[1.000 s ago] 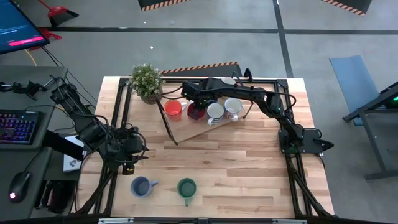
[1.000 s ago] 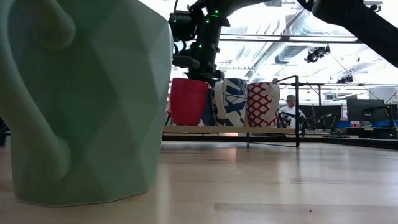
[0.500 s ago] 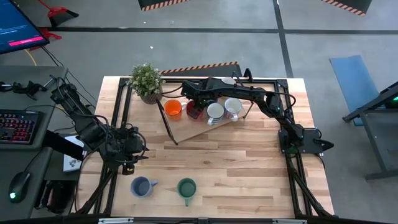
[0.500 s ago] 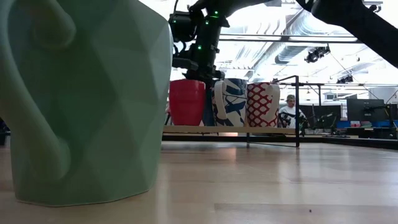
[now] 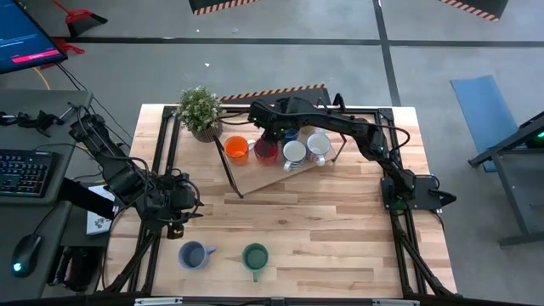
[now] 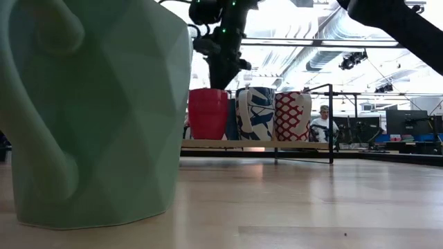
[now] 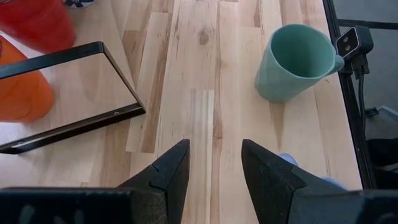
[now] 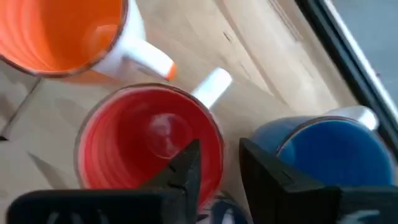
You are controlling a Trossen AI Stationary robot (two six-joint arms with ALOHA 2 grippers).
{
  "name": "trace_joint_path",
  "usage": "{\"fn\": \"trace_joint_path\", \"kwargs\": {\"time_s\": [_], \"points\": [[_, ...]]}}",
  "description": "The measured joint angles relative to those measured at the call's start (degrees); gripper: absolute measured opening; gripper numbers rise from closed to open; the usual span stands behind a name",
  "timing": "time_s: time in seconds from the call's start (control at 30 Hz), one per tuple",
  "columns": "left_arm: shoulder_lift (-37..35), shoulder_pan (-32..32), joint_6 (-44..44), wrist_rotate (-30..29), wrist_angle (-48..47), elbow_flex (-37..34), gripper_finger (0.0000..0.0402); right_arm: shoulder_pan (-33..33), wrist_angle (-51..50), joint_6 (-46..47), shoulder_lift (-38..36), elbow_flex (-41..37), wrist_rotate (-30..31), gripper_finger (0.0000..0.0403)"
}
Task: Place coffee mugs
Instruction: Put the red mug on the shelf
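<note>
Coffee mugs: red glossy round mug (image 5: 266, 150) now sits on the low wooden shelf with black metal frame (image 5: 255, 179), between the orange mug with white handle (image 5: 237, 149) and the bright blue mug (image 8: 336, 151). Right gripper (image 8: 217, 165) was clamped on it a second ago; it has let go and lifted, fingers spread and empty, hovering just above the rim. Reads as that placement done. Grey-blue mug (image 5: 194, 254) and green faceted mug (image 5: 255, 256) wait at the near table edge, upright. Left gripper (image 7: 214, 165) idles well above the tabletop near them, fingers apart, holding nothing.
</note>
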Motion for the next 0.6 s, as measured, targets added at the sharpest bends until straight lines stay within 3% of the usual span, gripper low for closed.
{"fn": "trace_joint_path", "kwargs": {"time_s": [0.17,0.6], "points": [[0.0,0.0,0.0,0.0,0.0,0.0,0.0133,1.9,-2.9,3.8,-1.9,-1.2,-4.1,0.0087],[0.0,0.0,1.9,-0.4,0.0,0.0,0.0133,9.3,-3.3,4.2,-1.8,-1.2,-4.5,0.0087]]}}
